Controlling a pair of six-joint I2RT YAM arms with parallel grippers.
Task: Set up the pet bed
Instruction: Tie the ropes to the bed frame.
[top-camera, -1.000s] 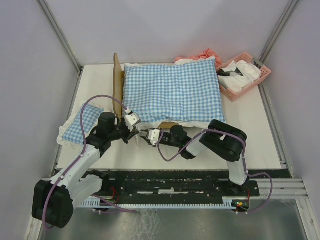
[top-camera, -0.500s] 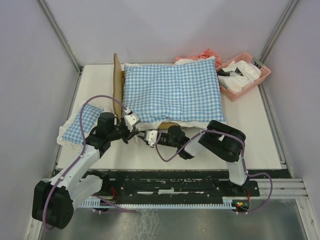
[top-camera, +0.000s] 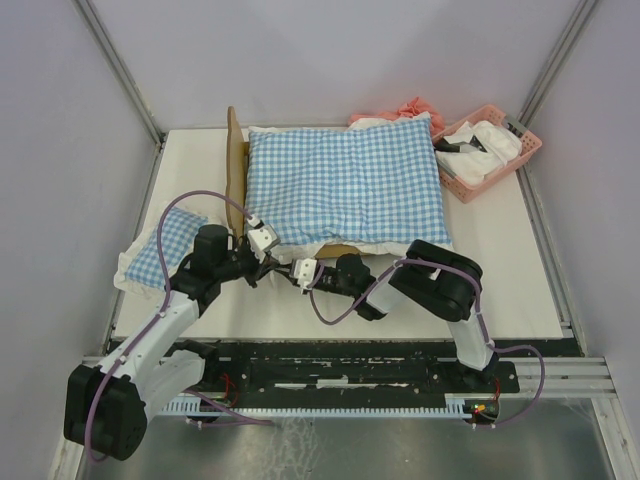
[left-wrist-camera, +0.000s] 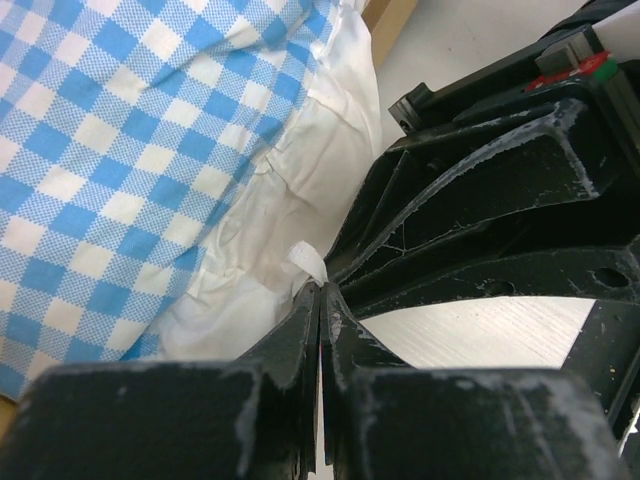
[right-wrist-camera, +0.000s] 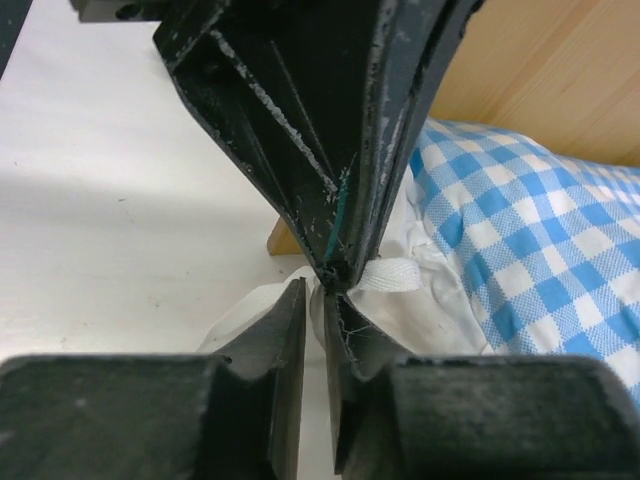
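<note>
- Nearest me, both arms stretch from the near edge, and their tips meet at the near corner of the cushion on the left arm's side.
- The left fingers (left-wrist-camera: 322, 305) are pressed fully together on a small white tab (left-wrist-camera: 308, 265) that sticks out of the cushion's white frill (left-wrist-camera: 280, 220).
- The right fingers (right-wrist-camera: 300, 315) point in from the opposite side, tip to tip with the left ones. Only a narrow slit separates them, with frill fabric at the tips, and I cannot tell whether they pinch it.
- Beside the left arm, a small checked pillow (top-camera: 165, 250) lies on the tabletop (top-camera: 520, 270), apart from the bed.
- The pet bed (top-camera: 237, 170) sits mid-tabletop just beyond the fingertips. Its wooden headboard stands upright on the left arm's side. Otherwise I see only a strip of its near rail.
- The blue-and-white checked cushion (top-camera: 345, 185) lies flat on the bed and covers nearly all of it, with its frill spilling over the near rail.
- Far right, a pink plastic basket (top-camera: 505, 176) stands at an angle near the cushion's far corner, with white cloth (top-camera: 490, 140) in it.
- A pink cloth (top-camera: 405, 108) is bunched behind the cushion's far edge.
</note>
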